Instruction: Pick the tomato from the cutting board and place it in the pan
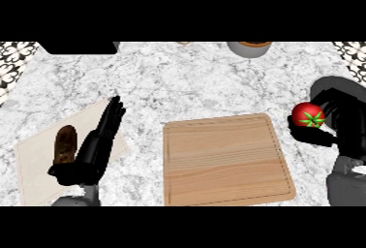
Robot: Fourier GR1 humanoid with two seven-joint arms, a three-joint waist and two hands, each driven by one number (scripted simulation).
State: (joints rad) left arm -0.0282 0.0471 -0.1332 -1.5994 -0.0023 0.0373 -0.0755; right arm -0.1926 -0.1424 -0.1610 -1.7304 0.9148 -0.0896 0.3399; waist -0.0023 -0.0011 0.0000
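Observation:
The red tomato [307,115] with its green stem star is off the wooden cutting board [227,160], which lies bare at centre. My right hand [342,127] is shut on the tomato, fingers curled round it, just right of the board's far right corner. The dark grey pan [337,85] shows at the right edge, directly behind the hand and partly hidden by it. The tomato sits at the pan's near left rim; whether it is above or inside the pan I cannot tell. My left hand [100,141] rests open at the left, fingers straight and pointing away.
A pale cloth or board [36,160] at the left holds a brown elongated food item [65,144], beside my left hand. A black object [79,47] and a grey bowl [250,48] stand along the far edge of the marble counter.

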